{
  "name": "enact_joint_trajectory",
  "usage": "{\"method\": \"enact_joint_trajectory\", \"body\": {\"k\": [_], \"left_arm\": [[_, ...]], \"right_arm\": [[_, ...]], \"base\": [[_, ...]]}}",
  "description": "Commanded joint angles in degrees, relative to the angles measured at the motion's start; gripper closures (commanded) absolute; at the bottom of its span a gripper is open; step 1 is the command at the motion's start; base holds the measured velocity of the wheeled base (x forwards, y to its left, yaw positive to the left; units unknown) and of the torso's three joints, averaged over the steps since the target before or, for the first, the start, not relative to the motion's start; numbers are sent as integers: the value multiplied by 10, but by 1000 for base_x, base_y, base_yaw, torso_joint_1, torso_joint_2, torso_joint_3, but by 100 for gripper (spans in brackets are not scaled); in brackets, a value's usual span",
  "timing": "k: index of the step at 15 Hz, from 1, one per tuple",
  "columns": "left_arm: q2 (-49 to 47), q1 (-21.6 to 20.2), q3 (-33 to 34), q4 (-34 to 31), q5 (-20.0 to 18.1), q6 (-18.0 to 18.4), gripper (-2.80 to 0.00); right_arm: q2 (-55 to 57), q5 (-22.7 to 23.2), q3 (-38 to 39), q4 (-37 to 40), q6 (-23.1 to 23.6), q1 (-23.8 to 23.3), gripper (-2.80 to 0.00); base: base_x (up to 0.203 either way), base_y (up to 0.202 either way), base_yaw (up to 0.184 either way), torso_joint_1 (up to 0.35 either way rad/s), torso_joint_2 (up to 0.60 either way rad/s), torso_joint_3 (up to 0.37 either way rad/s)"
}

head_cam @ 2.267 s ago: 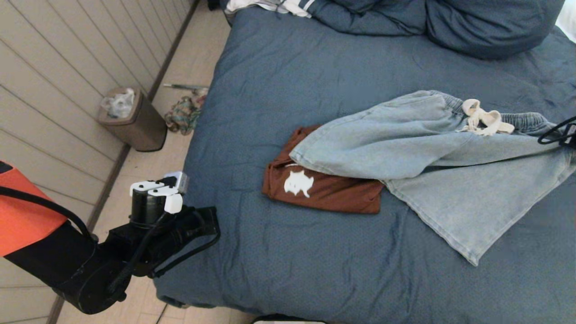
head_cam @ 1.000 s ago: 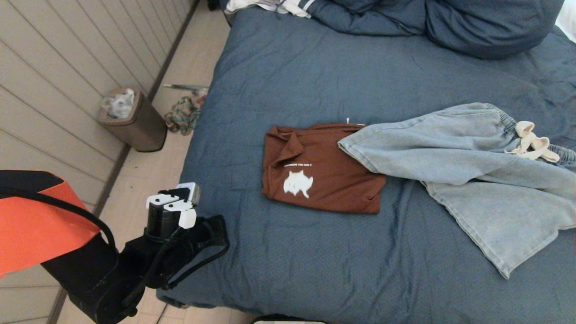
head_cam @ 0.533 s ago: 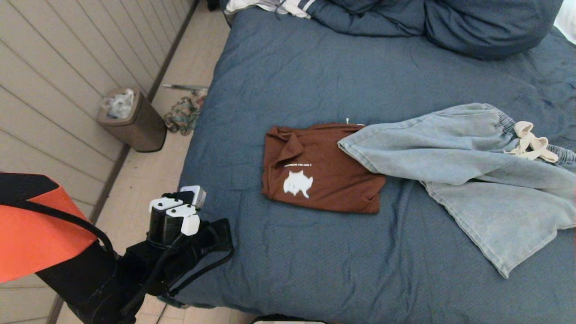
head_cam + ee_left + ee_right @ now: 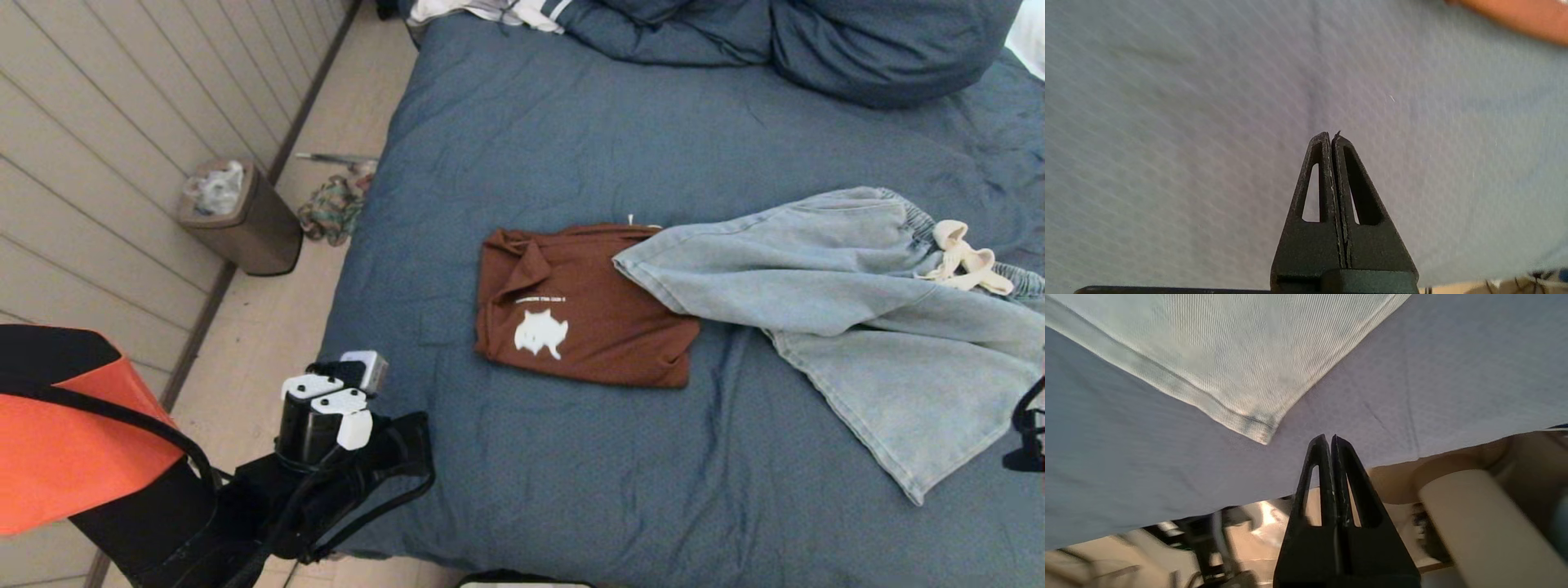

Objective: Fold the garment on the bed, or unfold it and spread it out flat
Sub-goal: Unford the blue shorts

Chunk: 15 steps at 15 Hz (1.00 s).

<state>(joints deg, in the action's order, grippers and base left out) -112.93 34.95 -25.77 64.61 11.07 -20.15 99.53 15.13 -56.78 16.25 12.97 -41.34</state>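
A pair of light-blue denim shorts with a cream drawstring lies crumpled on the right of the slate-blue bed. One leg overlaps the edge of a folded brown shirt with a white print. My left gripper is shut and empty above bare bed cover near the front left corner, where the left arm shows. My right gripper is shut and empty near the bed's front edge, just short of the shorts' hem corner. Only a bit of the right arm shows at the right edge.
A bunched blue duvet and pillow lie at the head of the bed. On the floor to the left stand a brown waste bin and a cloth heap, by the panelled wall. Bare cover lies in front of the shirt.
The shorts slid right off the brown shirt, uncovering most of it, then lay still. My left arm crept right over the bed's corner. A bit of my right arm came back into view.
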Motion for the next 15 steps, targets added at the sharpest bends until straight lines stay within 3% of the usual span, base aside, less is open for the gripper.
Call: {"method": "enact_joint_trajectory", "body": {"k": [1, 5, 11, 12, 15], "left_arm": [[-6, 6, 1, 4, 1, -2, 0], [-6, 6, 1, 5, 1, -2, 0], [-6, 6, 2, 4, 1, -2, 0], [-6, 6, 2, 4, 1, -2, 0], [-7, 6, 2, 4, -1, -2, 0]], "right_arm": [[27, -19, 73, -124, 5, 24, -280], [69, -25, 108, -207, 5, 61, -280], [97, -23, 98, -211, -28, 91, -280], [106, -24, 98, -214, -29, 91, 0], [135, -25, 111, -261, -27, 90, 0]], "base": [[0, 0, 0, 0, 0, 0], [0, 0, 0, 0, 0, 0], [0, 0, 0, 0, 0, 0], [0, 0, 0, 0, 0, 0], [0, 0, 0, 0, 0, 0]]}}
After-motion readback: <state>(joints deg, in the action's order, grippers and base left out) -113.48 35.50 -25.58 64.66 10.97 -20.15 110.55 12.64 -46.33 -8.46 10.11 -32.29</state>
